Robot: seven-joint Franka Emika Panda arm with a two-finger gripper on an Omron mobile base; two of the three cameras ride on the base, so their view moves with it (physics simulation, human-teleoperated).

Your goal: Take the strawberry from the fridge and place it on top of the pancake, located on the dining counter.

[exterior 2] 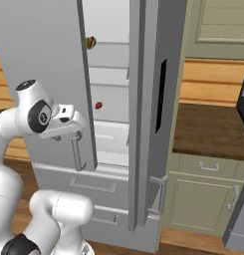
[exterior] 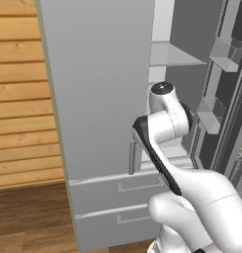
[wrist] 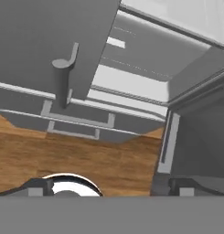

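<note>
- Fridge [exterior 2: 54,50] right door stands open; strawberry [exterior 2: 98,105] sits on a middle shelf inside.
- Your gripper [exterior 2: 68,115] hangs just outside, jaws spread, empty.
- Step: lining up with the left door's handle.

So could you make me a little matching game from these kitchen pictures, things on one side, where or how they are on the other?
Things:
1. strawberry
2. yellow-green produce item
3. fridge right door
4. gripper

Places or states:
A. swung open
B. on a high shelf inside the fridge
C. on a middle shelf inside the fridge
D. open and holding nothing, outside the fridge

Pairs: 1-C, 2-B, 3-A, 4-D
</note>
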